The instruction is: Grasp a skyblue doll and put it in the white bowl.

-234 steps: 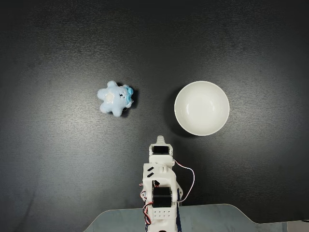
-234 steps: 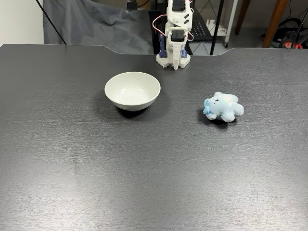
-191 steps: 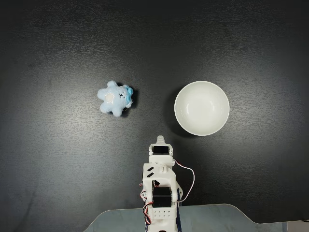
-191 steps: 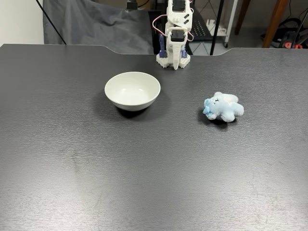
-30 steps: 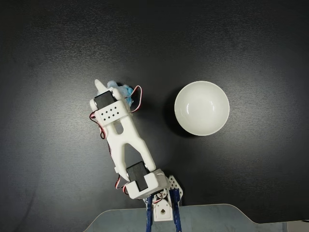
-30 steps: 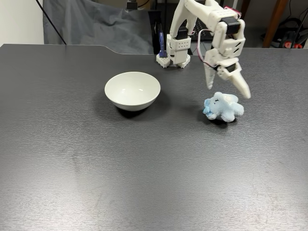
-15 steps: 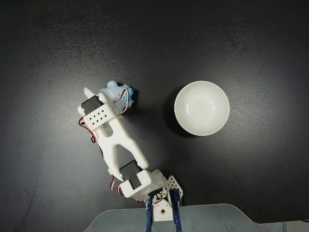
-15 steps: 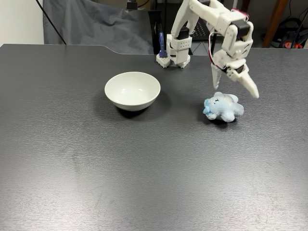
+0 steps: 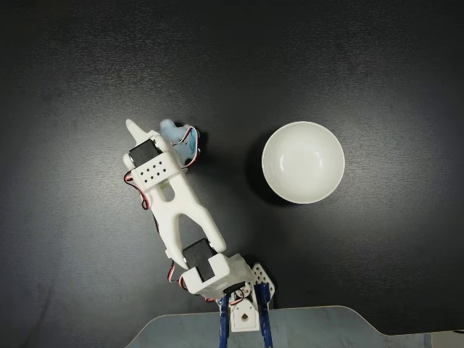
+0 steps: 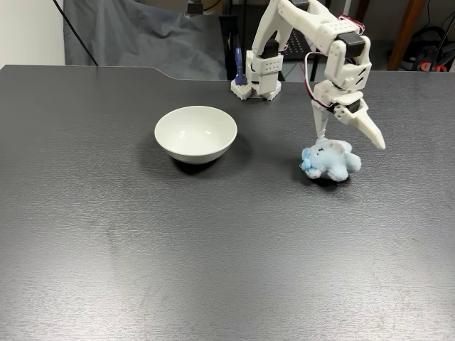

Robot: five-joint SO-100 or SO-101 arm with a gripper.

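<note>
Claw (image 10: 348, 138) spread open above the skyblue doll (image 10: 329, 161), whose brighter blue end faces the white bowl (image 10: 195, 133).

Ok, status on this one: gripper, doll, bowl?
Gripper open, one finger over skyblue doll, the other out past it. Doll on table, not gripped. White bowl empty, path clear.

The skyblue doll (image 10: 330, 160) is soft, fuzzy plush. The white bowl (image 10: 196, 132) looks smooth and glossy, the arm (image 9: 174, 206) matt white plastic. The table (image 10: 213, 249) is dark, finely grained, faintly sheened.
</note>
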